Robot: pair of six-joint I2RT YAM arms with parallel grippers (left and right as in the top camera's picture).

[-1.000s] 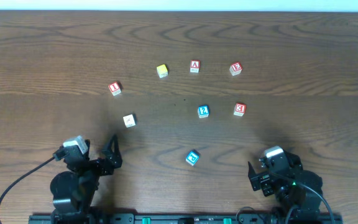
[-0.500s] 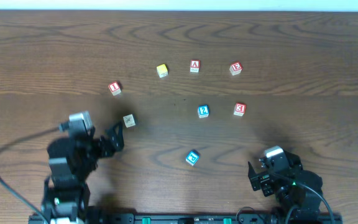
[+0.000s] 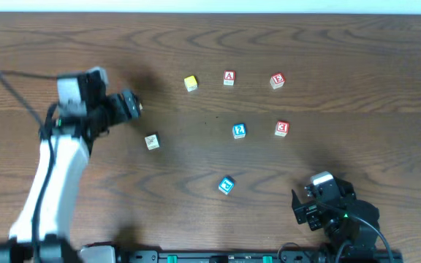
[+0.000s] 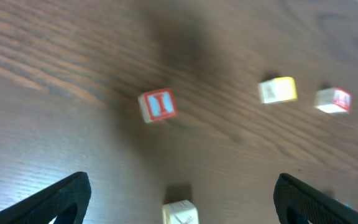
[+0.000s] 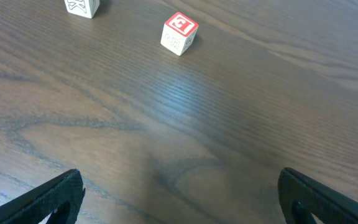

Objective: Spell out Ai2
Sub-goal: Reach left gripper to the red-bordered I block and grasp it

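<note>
Left wrist: left gripper (image 4: 182, 185) spread wide, red block (image 4: 157, 106) ahead; likely light, rigid; pinch opposite flat faces.

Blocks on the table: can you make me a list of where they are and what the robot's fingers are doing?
left fingers: open, red I block ahead, not touched
right fingers: open, holding nothing
A block: far row, between yellow block and red block
blue 2 block: middle, beside red 3 block
</note>
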